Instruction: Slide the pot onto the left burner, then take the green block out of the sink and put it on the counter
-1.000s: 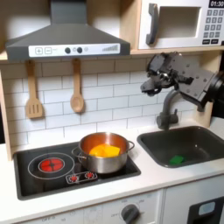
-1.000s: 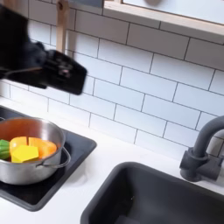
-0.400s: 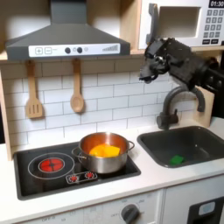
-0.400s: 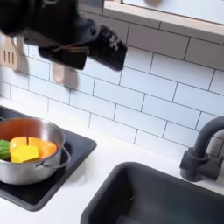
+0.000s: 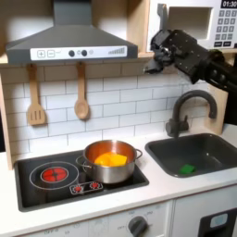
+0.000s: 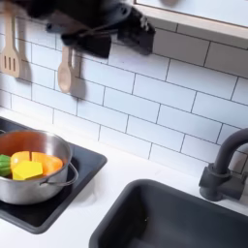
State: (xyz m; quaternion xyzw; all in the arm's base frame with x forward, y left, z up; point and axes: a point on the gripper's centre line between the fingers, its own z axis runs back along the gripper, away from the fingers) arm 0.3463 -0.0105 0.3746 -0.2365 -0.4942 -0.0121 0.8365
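Observation:
The steel pot (image 5: 110, 160) with orange-yellow pieces inside sits on the right burner of the black cooktop (image 5: 37, 190). Beside it, toward the first exterior view's left, the red left burner (image 5: 54, 173) is bare. In the dark sink (image 5: 208, 148) the green block (image 5: 188, 168) lies near the front wall. My gripper (image 5: 155, 52) hangs high above the faucet, in front of the microwave, its fingers spread and holding nothing. The second exterior view shows the pot (image 6: 29, 179) at lower left, the gripper (image 6: 107, 34) blurred along the top, the sink (image 6: 174, 218) and the cream counter (image 6: 111, 194).
A dark arched faucet (image 5: 185, 109) stands behind the sink, under my arm. A wooden spatula (image 5: 35, 97) and a spoon (image 5: 81, 93) hang on the tiled wall. Above the cooktop juts the range hood (image 5: 69, 42). The microwave (image 5: 199, 23) is mounted at upper right.
My arm has climbed from faucet height to the level of the microwave. The pot and the green block have stayed where they were.

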